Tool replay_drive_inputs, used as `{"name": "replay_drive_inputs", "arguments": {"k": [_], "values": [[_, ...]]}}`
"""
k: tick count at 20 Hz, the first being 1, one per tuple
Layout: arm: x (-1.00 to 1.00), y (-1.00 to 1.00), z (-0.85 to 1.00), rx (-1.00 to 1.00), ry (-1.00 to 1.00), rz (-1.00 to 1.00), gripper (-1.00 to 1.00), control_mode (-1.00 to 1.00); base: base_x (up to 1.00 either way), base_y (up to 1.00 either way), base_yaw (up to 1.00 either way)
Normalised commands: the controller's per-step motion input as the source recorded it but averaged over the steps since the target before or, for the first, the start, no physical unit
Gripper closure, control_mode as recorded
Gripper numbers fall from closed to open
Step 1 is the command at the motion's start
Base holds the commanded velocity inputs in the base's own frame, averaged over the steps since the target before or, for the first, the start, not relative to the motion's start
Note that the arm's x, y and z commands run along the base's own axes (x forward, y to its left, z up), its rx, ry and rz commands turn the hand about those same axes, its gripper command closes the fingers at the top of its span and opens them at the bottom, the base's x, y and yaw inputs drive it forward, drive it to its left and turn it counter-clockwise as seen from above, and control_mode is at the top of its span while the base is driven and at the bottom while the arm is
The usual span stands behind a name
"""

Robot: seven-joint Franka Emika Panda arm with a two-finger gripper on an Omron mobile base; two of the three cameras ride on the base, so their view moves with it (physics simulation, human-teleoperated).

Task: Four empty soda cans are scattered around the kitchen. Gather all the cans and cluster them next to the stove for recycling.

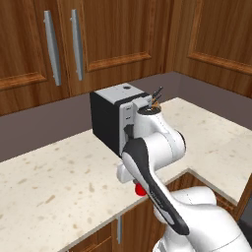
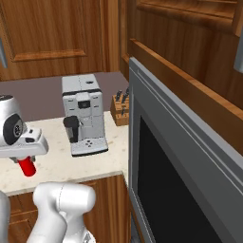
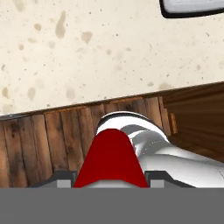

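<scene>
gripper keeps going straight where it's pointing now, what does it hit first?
The gripper, shut on a red soda can, points down past the counter edge. First in line looks like the robot's own white body, then the wooden floor; depth is unclear.

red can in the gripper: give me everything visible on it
The soda can is a small plain red cylinder, no label readable, ends hidden. It hangs below the white hand, clamped in the gripper, a dark fingertip on each side in the hand view. It is tilted, lower end swung sideways, and sits over the front edge of the speckled counter, touching nothing but the fingers.
</scene>
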Motion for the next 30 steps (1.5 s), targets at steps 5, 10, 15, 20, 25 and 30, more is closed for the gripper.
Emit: {"name": "replay_drive_inputs", "arguments": {"k": [5, 10, 15, 20, 25, 30], "values": [[-0.03, 0.09, 0.20, 0.00, -0.03, -0.01, 1.00, -1.00, 0.00, 0.00, 0.00], [0.00, -0.29, 0.20, 0.01, 0.00, -0.03, 1.00, -1.00, 0.00, 0.00, 0.00], [0.00, -0.30, 0.14, 0.00, -0.02, -0.04, 1.00, -1.00, 0.00, 0.00, 0.00], [-0.01, -0.21, 0.01, 0.00, -0.04, -0.03, 1.00, -1.00, 0.00, 0.00, 0.00], [0.00, -0.20, 0.02, 0.00, -0.01, 0.00, 1.00, -1.00, 0.00, 0.00, 0.00], [0.00, -0.07, 0.00, 0.00, 0.00, 0.00, 1.00, 1.00, -0.05, -0.03, 0.00]]}}
